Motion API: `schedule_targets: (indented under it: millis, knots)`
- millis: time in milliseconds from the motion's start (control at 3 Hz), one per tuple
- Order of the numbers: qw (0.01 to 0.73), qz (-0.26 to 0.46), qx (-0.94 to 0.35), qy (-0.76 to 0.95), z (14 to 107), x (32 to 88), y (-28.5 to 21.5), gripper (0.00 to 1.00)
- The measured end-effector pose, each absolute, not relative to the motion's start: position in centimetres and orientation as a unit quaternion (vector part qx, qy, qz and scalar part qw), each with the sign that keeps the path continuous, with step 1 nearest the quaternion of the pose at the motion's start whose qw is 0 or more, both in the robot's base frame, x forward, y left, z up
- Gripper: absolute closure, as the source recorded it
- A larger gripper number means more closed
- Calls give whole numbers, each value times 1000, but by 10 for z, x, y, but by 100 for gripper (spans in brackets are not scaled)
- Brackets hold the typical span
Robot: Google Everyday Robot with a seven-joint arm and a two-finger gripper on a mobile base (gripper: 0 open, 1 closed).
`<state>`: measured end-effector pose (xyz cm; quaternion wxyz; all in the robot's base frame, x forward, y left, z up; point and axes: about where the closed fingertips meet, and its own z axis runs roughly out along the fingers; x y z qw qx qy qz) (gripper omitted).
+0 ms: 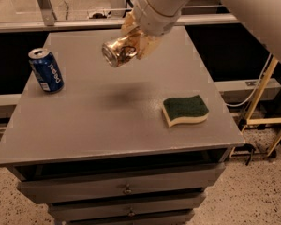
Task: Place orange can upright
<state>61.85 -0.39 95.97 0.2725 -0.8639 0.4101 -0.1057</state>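
Observation:
The orange can (119, 50) is shiny and coppery. It hangs on its side in the air above the middle of the grey table (107, 125), its round end turned to the lower left. My gripper (136, 43) comes down from the white arm at the top and is shut on the orange can. The can's shadow lies on the tabletop below it.
A blue Pepsi can (46, 70) stands upright at the table's left side. A green and yellow sponge (184, 109) lies at the right front. The table has drawers under its front edge. A yellow frame (267, 102) stands on the floor at the right.

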Motion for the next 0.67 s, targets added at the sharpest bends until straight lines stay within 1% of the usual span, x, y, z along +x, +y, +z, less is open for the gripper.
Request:
schedule_targets:
  millis: [333, 667]
  knots:
    - [272, -119, -878, 374, 961, 618, -10, 100]
    - [271, -119, -879, 374, 961, 618, -9, 100]
